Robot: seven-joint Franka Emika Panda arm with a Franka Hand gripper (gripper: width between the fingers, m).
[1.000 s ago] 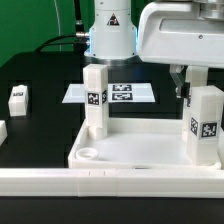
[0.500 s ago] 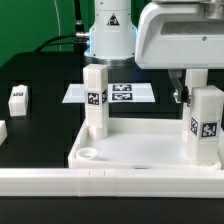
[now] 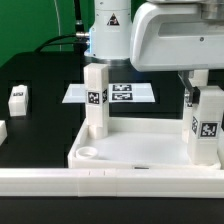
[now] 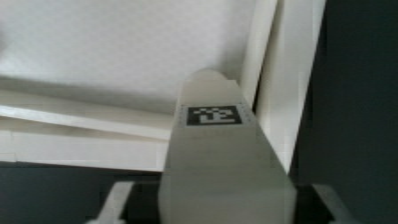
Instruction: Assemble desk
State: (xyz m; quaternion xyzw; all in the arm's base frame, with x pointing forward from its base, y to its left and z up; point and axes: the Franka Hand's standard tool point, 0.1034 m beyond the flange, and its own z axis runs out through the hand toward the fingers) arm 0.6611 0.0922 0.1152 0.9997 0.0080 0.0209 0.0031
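Change: gripper (image 3: pixel 197 95) shifted slightly sideways and fingers closed around right-corner leg (image 3: pixel 207 125) | desk top (image 3: pixel 140 150) at table's near edge; second leg (image 3: pixel 95 98) seated at far-left corner | Meaning: leg judged grasped for tightening.

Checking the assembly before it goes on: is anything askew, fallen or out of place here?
Nothing stands out. Three legs stand upright in the desk top, one at its far corner and two on the exterior view's right, where the gripper is. A fourth leg lies loose on the black table.
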